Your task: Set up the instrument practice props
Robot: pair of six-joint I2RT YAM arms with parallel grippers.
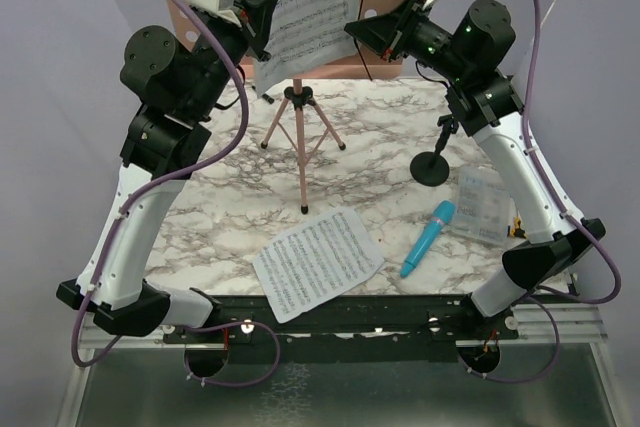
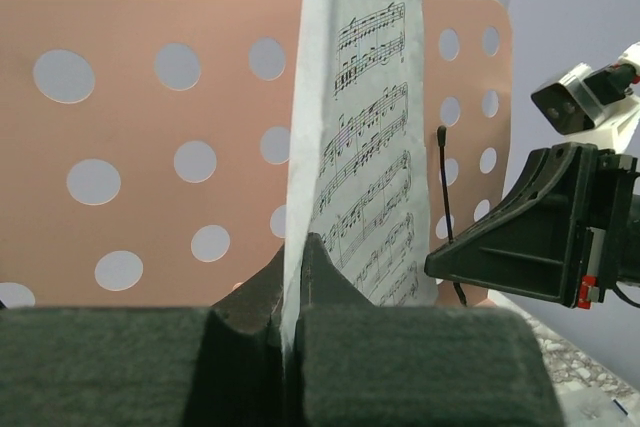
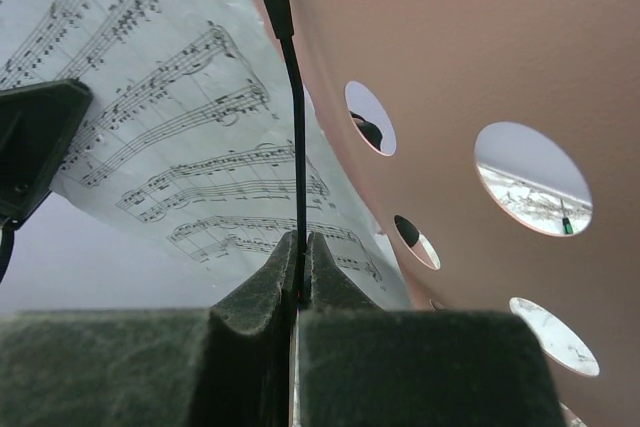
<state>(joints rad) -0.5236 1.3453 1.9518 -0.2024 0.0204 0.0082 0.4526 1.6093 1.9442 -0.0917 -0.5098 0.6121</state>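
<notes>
1. Left gripper: jaws clamped on the edge of 1 sheet-music page, which stood upright above the fingers.
2. Right gripper: jaws clamped on a thin black rod that rose above the fingers and crossed in front of that page.
3. Pink music stand: panel directly behind both grippers, with the tripod legs below and between them on the marble table.
4. Second page and blue toy microphone: both lay flat, well below the grippers and toward the arm bases.
5. Black mic stand: upright, below the right gripper.
</notes>
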